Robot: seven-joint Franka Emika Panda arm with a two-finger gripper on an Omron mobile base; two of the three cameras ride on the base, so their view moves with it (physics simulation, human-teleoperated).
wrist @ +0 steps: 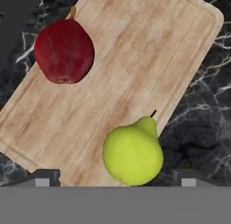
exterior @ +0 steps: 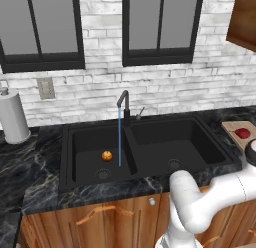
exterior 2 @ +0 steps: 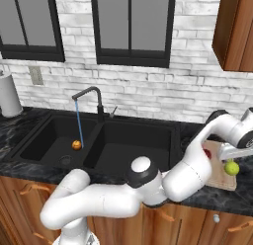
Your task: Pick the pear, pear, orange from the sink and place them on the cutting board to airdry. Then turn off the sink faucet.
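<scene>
My gripper [wrist: 115, 179] hangs open over the cutting board [wrist: 135, 60], its fingertips [wrist: 43, 179] wide apart. Between them the yellow-green pear [wrist: 133, 153] sits at the board's edge, free of both fingers. The dark red pear [wrist: 64, 51] lies further in on the board. From the right base view the gripper [exterior 2: 231, 156] stands just above the yellow-green pear [exterior 2: 231, 167], and my arm half hides the red pear [exterior 2: 206, 153]. The orange [exterior: 107, 155] rests in the left basin of the black sink [exterior: 200, 142]. Water runs from the sink faucet [exterior: 123, 104].
A paper towel roll [exterior: 12, 117] stands on the black marble counter [exterior: 30, 167] at the far left. A wooden wall cabinet [exterior 2: 237, 31] hangs above the board's end. The faucet's thin lever [exterior: 141, 112] sits behind the basins' divider. Brick wall and windows lie behind.
</scene>
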